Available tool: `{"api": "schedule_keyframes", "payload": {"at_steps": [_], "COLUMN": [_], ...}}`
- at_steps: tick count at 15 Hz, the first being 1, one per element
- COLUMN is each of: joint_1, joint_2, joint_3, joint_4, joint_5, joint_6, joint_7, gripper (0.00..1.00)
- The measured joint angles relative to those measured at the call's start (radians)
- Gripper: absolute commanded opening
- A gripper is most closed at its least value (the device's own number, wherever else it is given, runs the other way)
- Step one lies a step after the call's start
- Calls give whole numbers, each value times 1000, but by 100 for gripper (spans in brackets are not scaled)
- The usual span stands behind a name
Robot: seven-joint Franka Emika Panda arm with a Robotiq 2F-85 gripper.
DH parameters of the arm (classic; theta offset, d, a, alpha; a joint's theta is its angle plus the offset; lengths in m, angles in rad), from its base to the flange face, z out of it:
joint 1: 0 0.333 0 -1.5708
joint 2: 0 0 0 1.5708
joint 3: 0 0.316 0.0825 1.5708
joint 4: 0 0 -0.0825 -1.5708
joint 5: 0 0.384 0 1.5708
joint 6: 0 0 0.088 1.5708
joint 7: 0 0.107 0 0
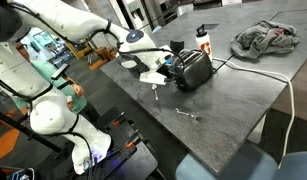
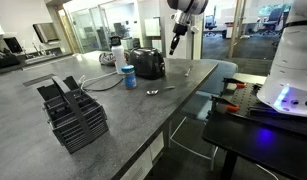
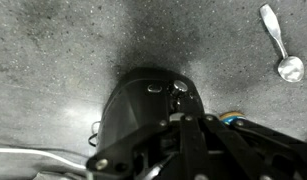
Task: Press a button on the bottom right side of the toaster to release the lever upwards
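Black wire basket sits well apart from the toaster.

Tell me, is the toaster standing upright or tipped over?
Upright. In an exterior view the toaster stands on its base on the grey table, its top facing up.

The toaster fills the room right under my jaws. Toward the spoon the tabletop lies bare and open. In the exterior views a bottle stands near the toaster's far side, a can stands just beside it, and a cable trails across the tabletop.
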Motion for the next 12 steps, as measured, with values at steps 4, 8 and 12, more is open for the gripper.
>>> {"api": "schedule_keyframes", "payload": {"at_steps": [4, 8, 12], "joint_1": [1, 1, 1], "joint_2": [46, 90, 94], "joint_3": [44, 100, 99], "joint_4": [0, 2, 3], "joint_5": [179, 371, 369], "joint_6": [142, 284, 284], "joint_7": [-174, -322, -319], "gripper": [0, 1, 0]}}
